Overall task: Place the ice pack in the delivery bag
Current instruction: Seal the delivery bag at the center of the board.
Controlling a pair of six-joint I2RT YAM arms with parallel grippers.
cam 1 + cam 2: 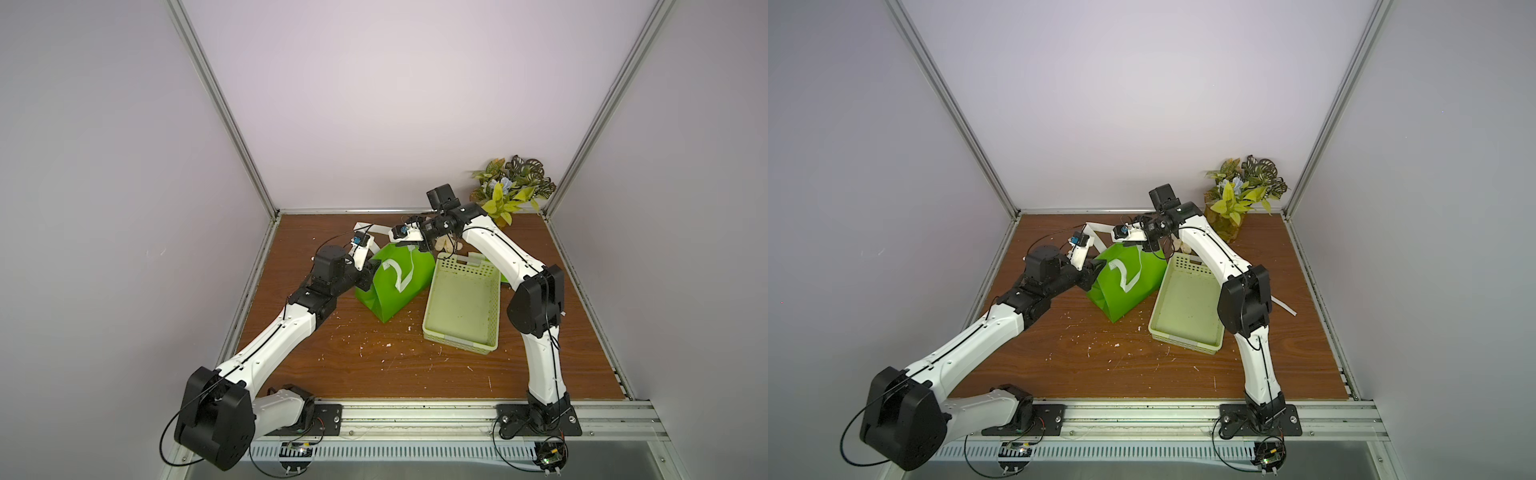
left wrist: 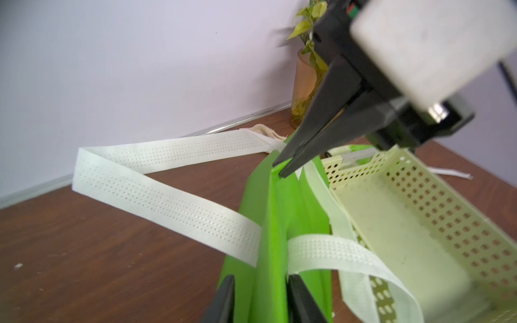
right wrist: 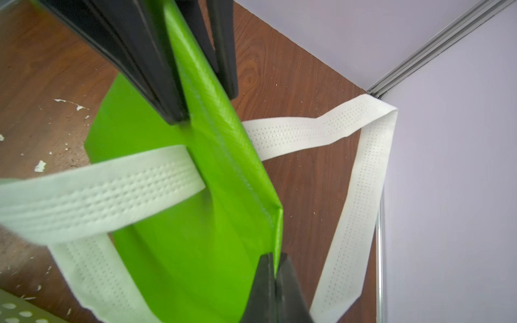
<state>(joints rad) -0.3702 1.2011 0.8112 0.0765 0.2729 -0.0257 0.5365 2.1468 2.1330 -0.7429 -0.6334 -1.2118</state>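
Gripping the top seam of the delivery bag (image 1: 399,286) at the end nearer the basket (image 1: 457,343), the right pincer (image 3: 275,279) is closed tight, with green fabric pinched between its tips. The left pincer (image 2: 260,279) stands astride the opposite end of the same seam, its jaws partly closed and folded fabric between them. Whether they bear on it cannot be told. The step in hand is judged to be opening the bag's mouth. To do it well, the left grip should be confirmed firm before any pull. The two ends should then be eased toward each other, or the walls drawn apart, since stretching the seam lengthwise would likely press the mouth flatter. One white strap (image 2: 167,201) loops out over the desk (image 1: 374,365) behind the bag, and it should be kept clear of the opening. The bag stands on the desk with its mouth pressed flat, so nothing inside can be seen. The basket sits just beside it and shows a bare floor wherever the right arm does not cover it. The ice pack appears in no view, and its place cannot be stated.
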